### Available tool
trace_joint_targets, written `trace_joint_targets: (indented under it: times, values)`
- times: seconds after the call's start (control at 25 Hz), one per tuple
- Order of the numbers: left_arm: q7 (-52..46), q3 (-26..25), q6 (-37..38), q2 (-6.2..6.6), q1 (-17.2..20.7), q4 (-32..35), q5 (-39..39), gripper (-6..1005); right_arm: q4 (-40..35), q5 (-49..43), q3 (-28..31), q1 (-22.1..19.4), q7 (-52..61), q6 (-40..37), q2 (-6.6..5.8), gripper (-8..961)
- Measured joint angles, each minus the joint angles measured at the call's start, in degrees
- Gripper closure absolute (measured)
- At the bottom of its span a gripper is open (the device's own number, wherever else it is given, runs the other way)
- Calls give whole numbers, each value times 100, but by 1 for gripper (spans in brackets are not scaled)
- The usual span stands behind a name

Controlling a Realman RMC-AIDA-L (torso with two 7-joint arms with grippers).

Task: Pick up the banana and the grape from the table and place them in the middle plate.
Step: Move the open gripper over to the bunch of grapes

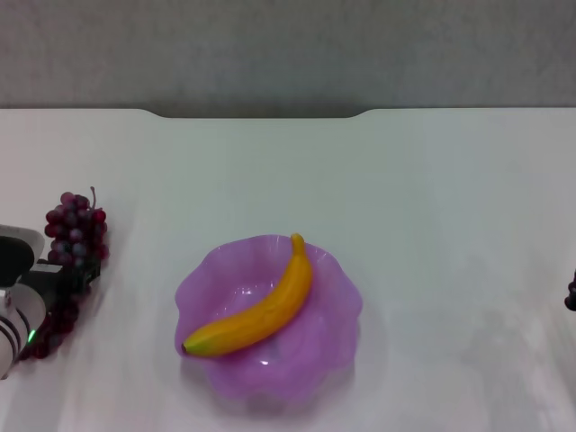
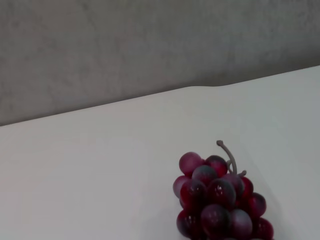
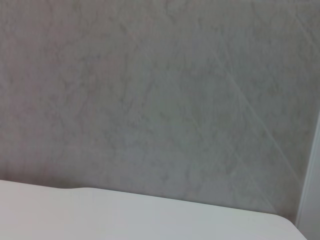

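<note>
The yellow banana [image 1: 261, 310] lies across the middle plate [image 1: 328, 337], a translucent purple dish with a wavy rim, with its dark tip at the near left rim. The grape [image 1: 74, 229], a dark red-purple bunch with a thin stem, lies on the white table [image 1: 405, 198] at the left. My left gripper [image 1: 56, 277] is at the middle of the bunch, covering part of it. The top of the bunch also shows in the left wrist view [image 2: 220, 200]. My right gripper [image 1: 571, 293] just shows at the right edge of the head view.
The table's far edge has a notch [image 1: 256, 114] with a grey wall [image 1: 288, 45] behind it. The right wrist view shows only the wall [image 3: 150, 100] and a strip of tabletop [image 3: 125, 215].
</note>
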Motion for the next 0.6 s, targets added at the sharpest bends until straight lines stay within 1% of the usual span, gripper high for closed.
trace_joint_targets:
  times: [0.36,0.56,0.6]
  values:
    - [1,0,-5,-15,44,53,23,134,-1,0,0,0,0,0,0,931]
    - [0,3,-34,-18,63,54,18,305,-3,0,0,0,1,0,0,931]
    - [0,3,-35,-18,63,54,18,318,-3,0,0,0,5,0,0,931]
